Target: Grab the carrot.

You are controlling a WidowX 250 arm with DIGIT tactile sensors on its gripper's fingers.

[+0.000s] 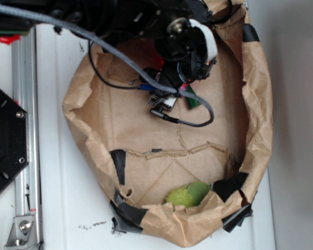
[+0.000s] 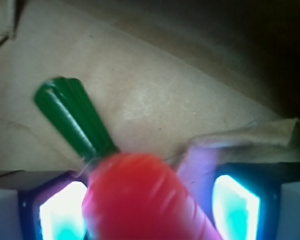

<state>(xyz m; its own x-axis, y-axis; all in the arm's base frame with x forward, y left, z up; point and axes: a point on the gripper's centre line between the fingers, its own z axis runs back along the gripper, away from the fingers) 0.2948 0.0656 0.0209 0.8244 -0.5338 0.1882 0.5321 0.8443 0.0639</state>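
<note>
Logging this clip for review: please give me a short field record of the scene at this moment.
container: brown paper bag, rolled open
target: carrot, green stem pointing away from the wrist camera
gripper: one finger either side of the carrot; contact cannot be confirmed
other item: yellow-green lumpy object at the bag's near edge
exterior view: arm hides the carrot

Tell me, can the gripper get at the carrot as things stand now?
Probably yes. In the wrist view the carrot lies between the jaws of the gripper, its green stem pointing away over the brown paper. Nothing blocks it.
</note>
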